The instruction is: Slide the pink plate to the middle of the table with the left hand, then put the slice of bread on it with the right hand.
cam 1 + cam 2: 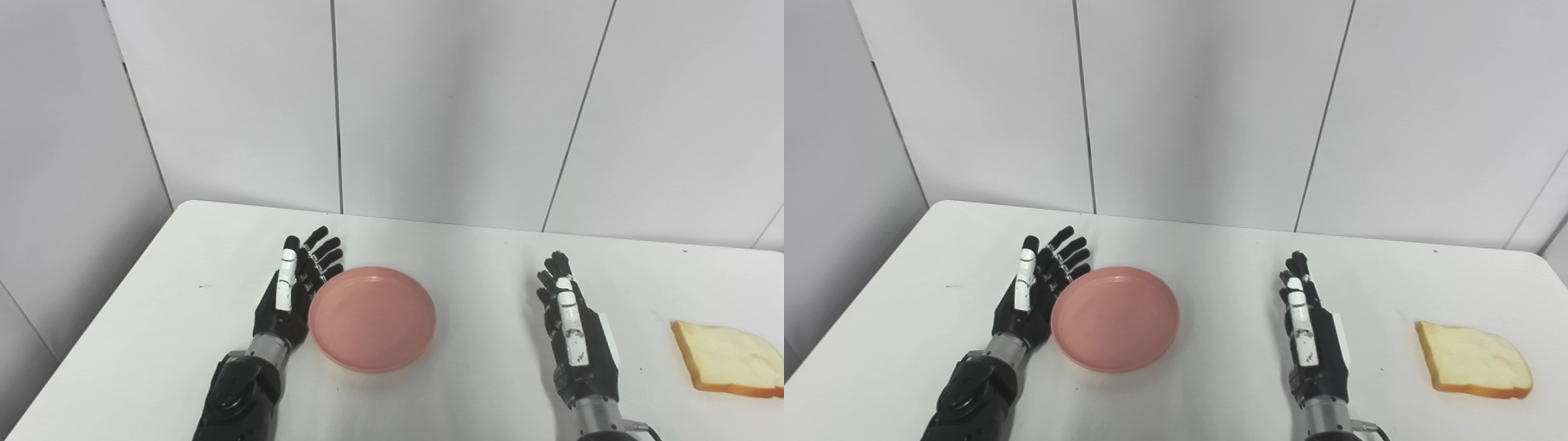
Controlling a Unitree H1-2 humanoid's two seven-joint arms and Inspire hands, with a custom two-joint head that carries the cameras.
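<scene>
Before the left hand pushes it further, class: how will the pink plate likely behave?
The pink plate looks rigid, shallow and wide-based, so it should slide flat on the smooth white table, not tip. It is probably light, so it could skid from the left hand.

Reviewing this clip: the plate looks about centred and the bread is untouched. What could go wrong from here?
1. The open left hand sits against the round pink plastic plate's left rim; pulling away carelessly could nudge it off centre.
2. The slice of white bread lies flat near the white table's right edge, apart from the open right hand; a clumsy grasp might push it off.
</scene>
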